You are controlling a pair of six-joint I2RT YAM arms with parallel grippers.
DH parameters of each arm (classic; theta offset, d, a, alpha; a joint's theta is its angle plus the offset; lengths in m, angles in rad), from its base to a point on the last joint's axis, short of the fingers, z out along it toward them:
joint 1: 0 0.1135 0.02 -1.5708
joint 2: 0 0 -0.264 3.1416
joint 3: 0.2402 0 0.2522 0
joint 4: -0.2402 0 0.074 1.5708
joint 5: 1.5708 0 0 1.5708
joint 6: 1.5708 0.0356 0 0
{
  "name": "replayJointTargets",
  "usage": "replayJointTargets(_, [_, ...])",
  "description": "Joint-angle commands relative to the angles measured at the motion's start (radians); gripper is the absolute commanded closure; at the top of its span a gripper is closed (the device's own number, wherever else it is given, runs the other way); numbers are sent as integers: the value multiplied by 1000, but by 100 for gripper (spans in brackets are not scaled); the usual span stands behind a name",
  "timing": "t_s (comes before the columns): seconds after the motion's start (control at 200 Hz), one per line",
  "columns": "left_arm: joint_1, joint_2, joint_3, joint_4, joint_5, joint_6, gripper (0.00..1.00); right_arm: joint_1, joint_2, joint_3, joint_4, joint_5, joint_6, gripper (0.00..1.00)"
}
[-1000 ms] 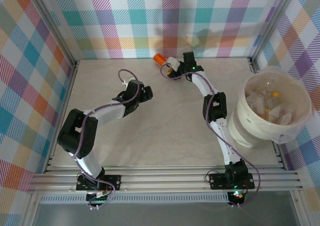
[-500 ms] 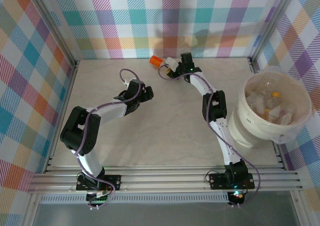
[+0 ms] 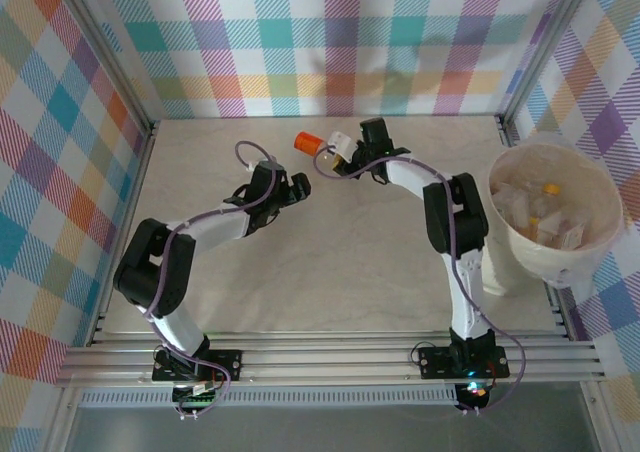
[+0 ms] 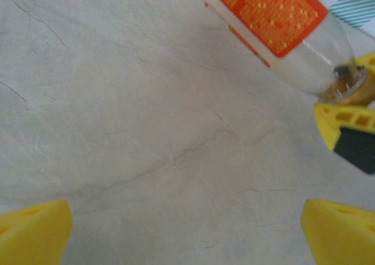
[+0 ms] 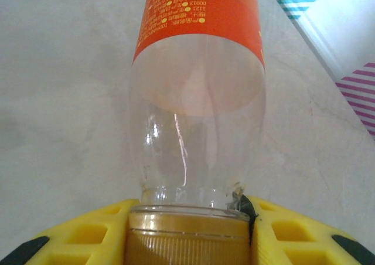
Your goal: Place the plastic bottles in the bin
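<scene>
Gripping the orange-labelled bottle (image 3: 309, 140) by its capped neck, the right gripper (image 3: 335, 145) sits well to the left of the bin (image 3: 503, 234), near the far wall. The right wrist view confirms the hold: the yellow fingers (image 5: 88, 238) are clamped on either side of the cap, and the clear body points away from the wrist over the table (image 3: 330, 272). The bottle is raised off the surface.

The left gripper (image 3: 297, 186) is farther from the bin than the bottle. Its jaws stand wide apart with nothing between them, and the left wrist view shows bare table between its fingertips (image 4: 32, 230).

Progress: judged as partway done. The bin already contains several crushed bottles (image 3: 535, 212), one with a yellow-orange cap, piled against the beige inner wall. No other loose bottle is visible on the table.

Remaining: carry the held bottle rightward to the bin, position it above the rim, and release it.
</scene>
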Motion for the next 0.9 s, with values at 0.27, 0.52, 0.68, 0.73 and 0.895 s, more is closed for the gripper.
replayJointTargets(0.27, [13,-219,-84,46,49,-103,0,38,-432,-458,-7,67,173,76])
replayJointTargets(0.52, [-2,-258,-110,122,138,-182,0,53,-723,-612,-108,124,291,77])
replayJointTargets(0.68, [-36,-295,-107,129,114,-184,0,53,-950,-656,-203,207,359,78])
replayJointTargets(0.73, [-43,-300,-103,127,112,-180,0,52,-1021,-654,-238,243,366,78])
replayJointTargets(0.895, [-70,-285,-80,121,121,-180,0,51,-1178,-593,-386,450,341,78])
